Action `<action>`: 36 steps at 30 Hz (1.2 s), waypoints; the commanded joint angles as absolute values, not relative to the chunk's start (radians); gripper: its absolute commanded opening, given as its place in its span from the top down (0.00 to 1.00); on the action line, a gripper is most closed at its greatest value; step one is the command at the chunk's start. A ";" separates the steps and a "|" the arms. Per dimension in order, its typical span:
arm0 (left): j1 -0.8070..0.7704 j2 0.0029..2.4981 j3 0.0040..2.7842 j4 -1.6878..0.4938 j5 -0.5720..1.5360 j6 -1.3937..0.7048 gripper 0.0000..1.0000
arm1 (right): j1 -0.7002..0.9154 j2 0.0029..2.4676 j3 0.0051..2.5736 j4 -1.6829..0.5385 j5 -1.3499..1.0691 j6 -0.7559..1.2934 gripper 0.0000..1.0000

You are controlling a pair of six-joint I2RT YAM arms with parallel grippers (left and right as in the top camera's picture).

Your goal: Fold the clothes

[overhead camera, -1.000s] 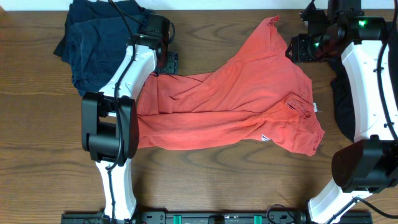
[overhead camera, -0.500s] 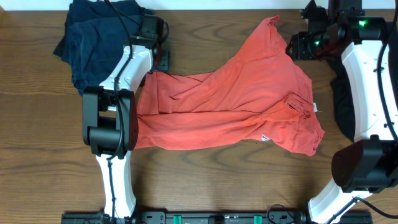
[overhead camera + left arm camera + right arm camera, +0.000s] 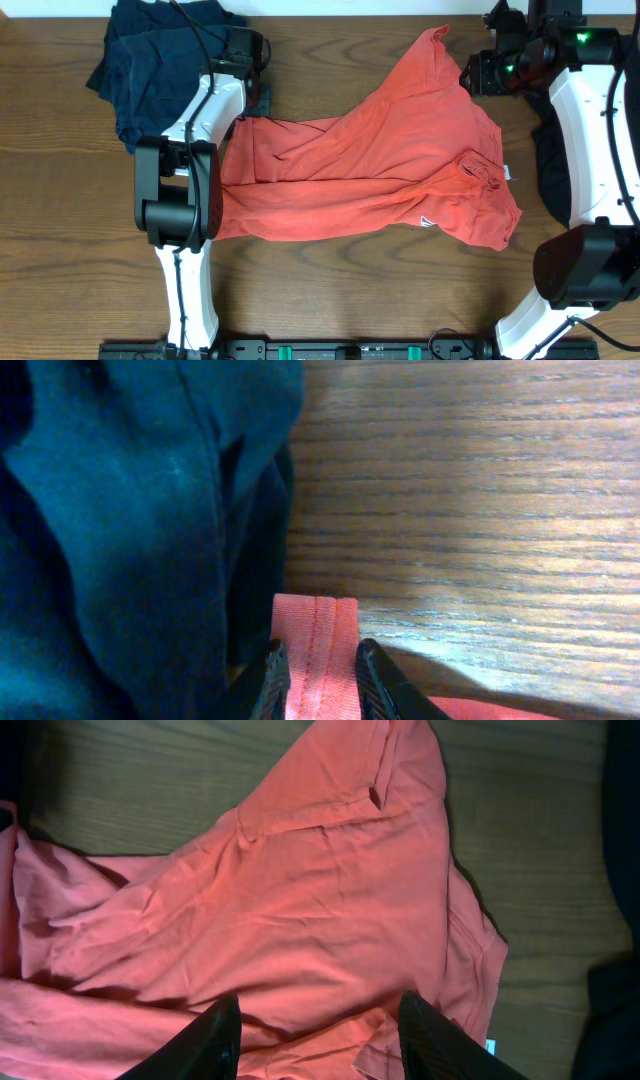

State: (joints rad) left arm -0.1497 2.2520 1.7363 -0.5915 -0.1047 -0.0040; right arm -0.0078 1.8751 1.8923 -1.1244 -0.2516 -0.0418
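The red-orange T-shirt (image 3: 380,160) lies crumpled across the middle of the table, its neck tag (image 3: 427,222) near the front right. My left gripper (image 3: 250,105) is at the shirt's back-left corner. In the left wrist view its fingers (image 3: 275,680) straddle a stitched hem of the shirt (image 3: 318,645), and it is still closing on the hem. My right gripper (image 3: 478,75) hovers above the shirt's back-right part. In the right wrist view this gripper (image 3: 320,1040) is open, its jaws wide apart with the shirt (image 3: 300,890) spread below and nothing between them.
A pile of navy garments (image 3: 150,70) lies at the back left, right beside the left gripper and the hem between its fingers. A black garment (image 3: 548,160) sits at the right edge under the right arm. Bare wood (image 3: 350,290) shows in front of the shirt.
The left gripper shifted slightly toward the back left and its jaws are closing on the shirt's hem. The right arm and the shirt have not moved.
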 commanded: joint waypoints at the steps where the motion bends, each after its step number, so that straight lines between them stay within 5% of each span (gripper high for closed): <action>1: -0.128 2.269 1.756 -0.585 -0.110 -0.028 0.75 | 0.009 1.876 1.909 -1.122 -0.259 -0.057 0.51; 21: -0.104 2.319 1.754 -0.621 -0.078 -0.042 0.75 | 0.008 1.876 1.909 -1.115 -0.259 -0.057 0.51; 26: -0.103 2.320 1.754 -0.627 -0.098 -0.042 0.93 | 0.008 1.876 1.909 -1.116 -0.267 -0.057 0.51; 36: -0.104 2.206 1.761 -0.743 -0.101 -0.047 0.94 | 0.009 1.876 1.909 -1.101 -0.266 -0.054 0.57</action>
State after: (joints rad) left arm -0.1108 2.2807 1.7531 -0.6910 -0.0906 -0.0338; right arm -0.0078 1.8751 1.8923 -1.1080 -0.2554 -0.0418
